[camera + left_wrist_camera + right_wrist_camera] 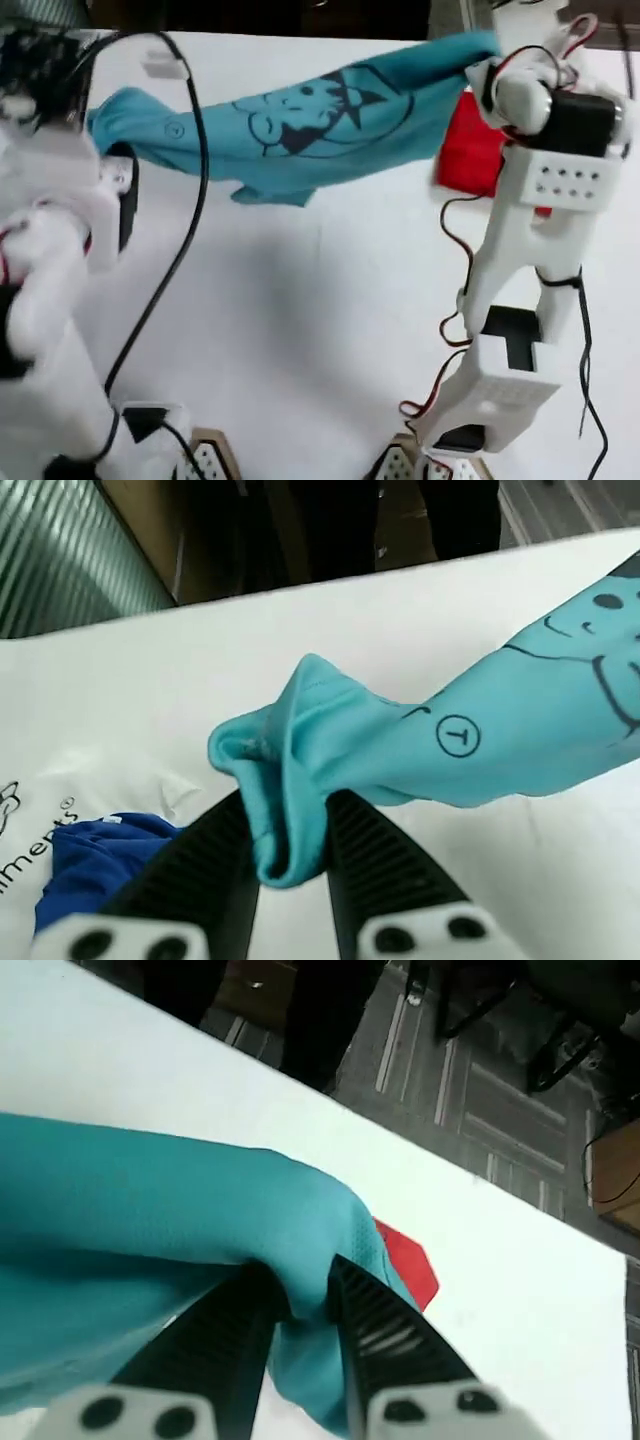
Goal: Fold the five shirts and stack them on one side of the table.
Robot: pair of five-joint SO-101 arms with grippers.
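A teal shirt [300, 125] with a dark cartoon print hangs stretched above the white table [300, 300], held at both ends. My left gripper [290, 835] is shut on its bunched left end [285, 760]; in the high view that gripper [112, 160] is at the left. My right gripper [300, 1300] is shut on the shirt's other end [200, 1220], at the upper right of the high view [480, 62]. A red shirt [470, 150] lies on the table under the right arm, and also shows as a red corner [408, 1265]. A blue shirt [90, 865] lies below the left gripper.
A white shirt [60, 810] with print lies beside the blue shirt. A black cable [185, 200] loops over the left part of the table. The arms' bases [470, 400] stand at the near edge. Beyond the far edge is dark floor [480, 1090].
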